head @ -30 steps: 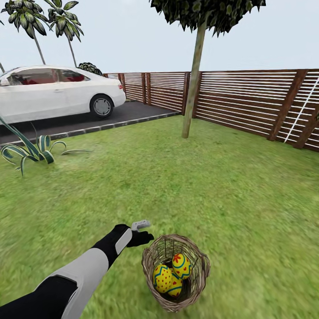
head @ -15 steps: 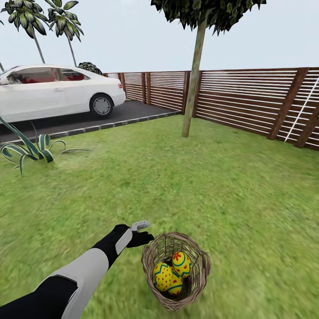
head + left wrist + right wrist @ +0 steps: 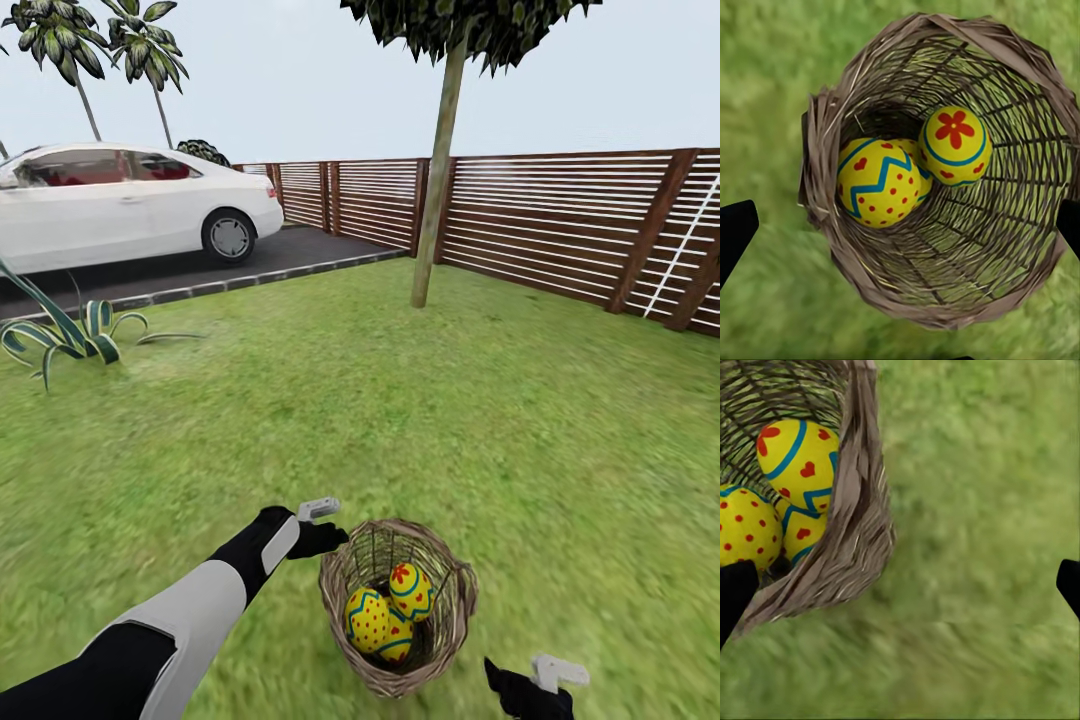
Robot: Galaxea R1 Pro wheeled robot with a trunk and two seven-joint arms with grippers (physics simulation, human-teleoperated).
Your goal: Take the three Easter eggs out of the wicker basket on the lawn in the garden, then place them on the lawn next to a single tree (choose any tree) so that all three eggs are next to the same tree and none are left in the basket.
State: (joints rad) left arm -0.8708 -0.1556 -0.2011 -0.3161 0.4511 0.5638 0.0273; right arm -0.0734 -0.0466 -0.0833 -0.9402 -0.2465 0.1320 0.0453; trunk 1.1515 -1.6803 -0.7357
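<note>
Head view: black left gripper [image 3: 318,537] beside brown woven wicker basket [image 3: 447,610], empty, jaws spread wide; right gripper [image 3: 528,690] likewise; three yellow dotted Easter eggs [image 3: 388,615] inside.

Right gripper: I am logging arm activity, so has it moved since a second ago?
Yes. The right gripper has come up into the head view's lower edge, just right of the wicker basket, where only lawn showed before.

Right gripper [image 3: 535,685] newly beside wicker basket [image 3: 440,640]
</note>
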